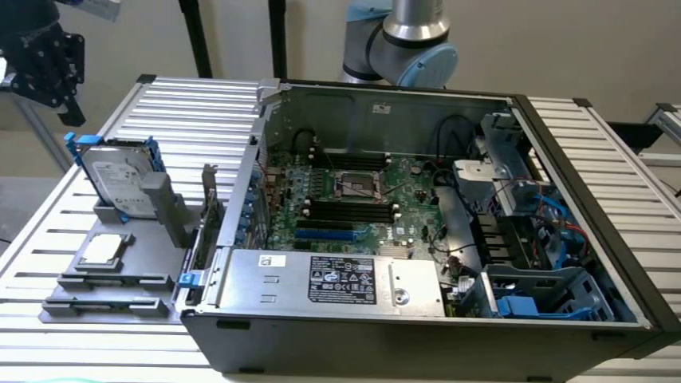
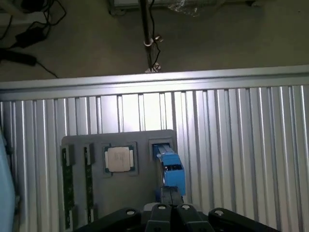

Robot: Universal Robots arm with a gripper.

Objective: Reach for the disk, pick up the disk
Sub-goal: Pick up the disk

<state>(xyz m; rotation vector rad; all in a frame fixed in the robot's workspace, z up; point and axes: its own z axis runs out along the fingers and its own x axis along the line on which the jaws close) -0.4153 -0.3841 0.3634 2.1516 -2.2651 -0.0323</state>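
Jaws: hang in the air above the grey holder (image 1: 155,257) (image 2: 96,143), touching nothing. Cannot tell whether they are open or closed.

Grey holder, on the desk (image 1: 191,104) (image 2: 241,145):
- The disk (image 1: 115,182) (image 2: 170,169) stands upright on edge in its slot, directly below the jaws and well apart from them. Blue carrier frame round its rim, label side facing the chip and the long slots.
- A square silver chip (image 1: 104,249) (image 2: 119,159) lies flat in a recess just beside the disk, off to one side of the line under the jaws.
- Two long slots (image 1: 112,281) (image 2: 67,181) lie further out beyond the chip, each with a dark strip in it.

Computer case, open, lying on the desk beside the grey holder:
- Motherboard (image 1: 362,199) inside.
- Labelled power supply (image 1: 330,279).
- Blue cage (image 1: 543,299) in the corner furthest from the jaws.

Around and in the way:
- A grey upright post (image 1: 159,199) of the holder stands just beside the disk on the case side.
- The case wall stands near it.
- Nothing between the jaws and the disk's top edge.
- Beyond the desk edge are the floor (image 2: 217,43), dark cables (image 2: 29,34) and a thin pole (image 2: 145,29).
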